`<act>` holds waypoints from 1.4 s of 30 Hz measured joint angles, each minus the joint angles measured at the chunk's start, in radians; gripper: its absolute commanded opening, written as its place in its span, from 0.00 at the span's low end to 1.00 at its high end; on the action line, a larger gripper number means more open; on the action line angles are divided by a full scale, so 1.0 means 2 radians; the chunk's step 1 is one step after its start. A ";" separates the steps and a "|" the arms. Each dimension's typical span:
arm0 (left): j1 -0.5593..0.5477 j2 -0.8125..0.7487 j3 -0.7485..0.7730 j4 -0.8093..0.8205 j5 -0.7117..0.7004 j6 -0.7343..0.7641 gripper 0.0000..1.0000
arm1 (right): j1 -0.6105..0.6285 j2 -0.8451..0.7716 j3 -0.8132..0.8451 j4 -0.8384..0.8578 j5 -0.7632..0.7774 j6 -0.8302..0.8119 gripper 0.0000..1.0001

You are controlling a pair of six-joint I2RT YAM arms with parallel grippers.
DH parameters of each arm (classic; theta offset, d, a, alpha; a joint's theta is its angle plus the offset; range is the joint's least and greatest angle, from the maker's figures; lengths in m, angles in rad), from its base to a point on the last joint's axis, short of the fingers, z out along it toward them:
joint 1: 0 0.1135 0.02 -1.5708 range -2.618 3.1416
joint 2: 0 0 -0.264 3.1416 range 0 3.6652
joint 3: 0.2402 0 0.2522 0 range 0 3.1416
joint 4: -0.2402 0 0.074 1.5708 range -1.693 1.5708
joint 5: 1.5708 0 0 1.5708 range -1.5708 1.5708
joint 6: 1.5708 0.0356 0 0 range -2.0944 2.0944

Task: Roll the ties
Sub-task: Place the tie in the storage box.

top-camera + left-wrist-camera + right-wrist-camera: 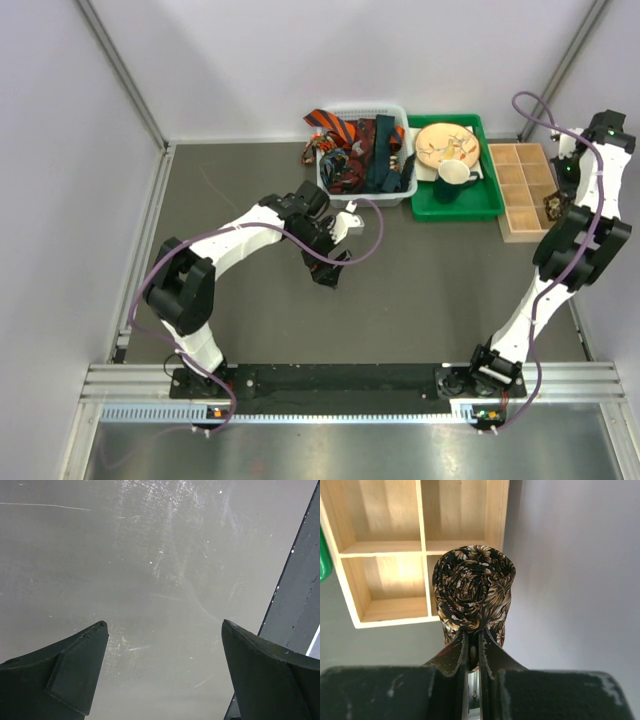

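Setting the rolled tie (474, 592) into the wooden compartment tray (422, 520) appears to be the step in hand. The right gripper (474, 641) is clenched on one side of the brown-black patterned roll, which hangs above the tray's right edge. The exact cell beneath it cannot be determined.

Centre the roll over one cell before lowering. Lower with the spiral face level so that the coil does not catch a divider. Release only once the roll rests on the cell floor; an early release would probably let it unwind.

The left gripper (162, 625) is released, jaws spread wide over bare table (150, 555). The other ties (370, 150) lie bundled in the white basket (365, 106) at far centre.
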 measured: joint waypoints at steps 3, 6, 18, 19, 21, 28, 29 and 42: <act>0.000 -0.001 -0.002 0.004 0.000 -0.001 0.99 | 0.000 0.018 0.000 0.002 0.000 0.000 0.00; 0.000 -0.005 -0.008 0.006 0.000 -0.002 0.99 | 0.000 0.035 0.000 0.002 0.001 0.000 0.00; 0.000 -0.008 -0.019 0.012 0.000 -0.007 0.99 | 0.000 0.070 0.003 0.000 0.011 0.002 0.00; 0.000 -0.009 -0.021 0.012 0.000 -0.007 0.99 | 0.000 0.071 0.002 0.000 0.011 0.003 0.00; 0.000 -0.010 -0.026 0.013 0.001 -0.007 0.99 | -0.001 0.067 -0.001 0.002 0.010 0.004 0.00; 0.000 -0.012 -0.032 0.016 0.008 -0.009 0.99 | 0.000 0.045 0.000 -0.009 0.005 0.004 0.00; 0.000 -0.013 -0.032 0.017 0.008 -0.009 0.99 | 0.000 0.045 0.006 -0.012 0.005 0.004 0.00; 0.000 -0.036 -0.056 0.029 0.009 -0.013 0.99 | 0.000 0.072 0.050 -0.046 0.005 0.006 0.00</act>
